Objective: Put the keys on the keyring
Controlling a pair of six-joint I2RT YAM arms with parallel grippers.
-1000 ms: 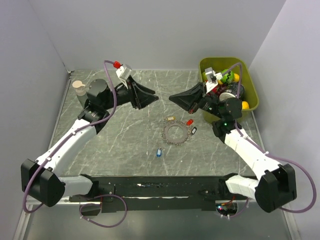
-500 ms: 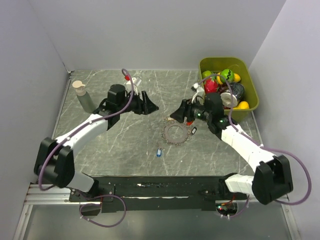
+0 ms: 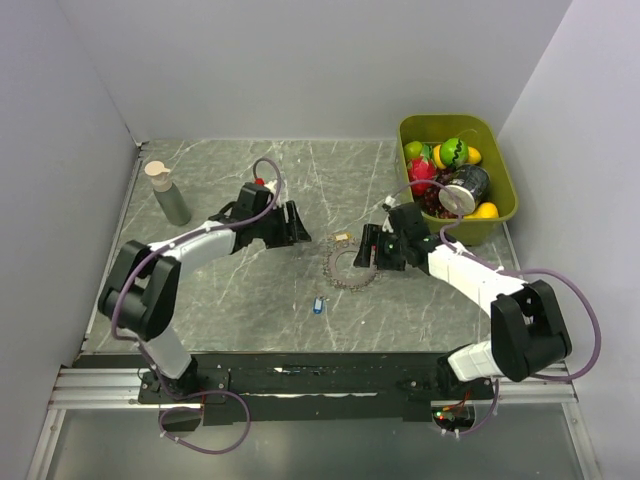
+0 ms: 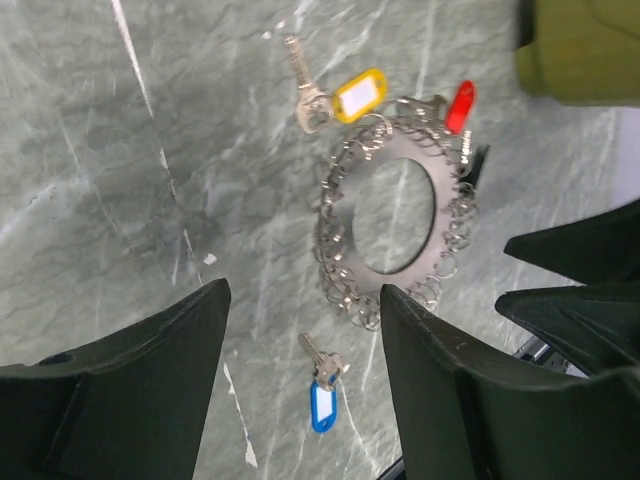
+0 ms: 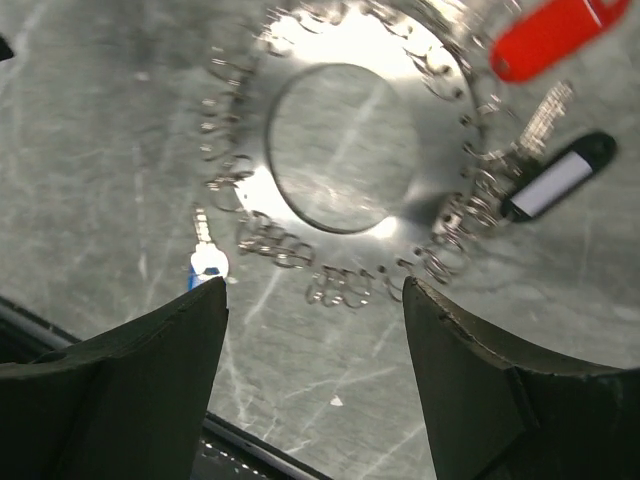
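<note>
Keyring (image 4: 338, 222) one; key tags four: yellow (image 4: 359, 94), blue (image 4: 321, 407), red (image 4: 460, 105), black (image 5: 557, 178).

Around the keyring (image 3: 334, 272), seen from overhead, you have bare table (image 3: 250, 290) from 8 to 9 o'clock. The yellow-tagged key (image 3: 341, 238) sits at 11 and the blue-tagged key (image 3: 317, 304) at 7. The right gripper (image 3: 362, 252) overhangs 3, the left gripper (image 3: 302, 230) stands at 10, and the green bin (image 3: 447, 119) blocks 2.

The keyring (image 3: 350, 267) lies on the table (image 3: 230, 295), a key (image 3: 317, 305) before it.
</note>
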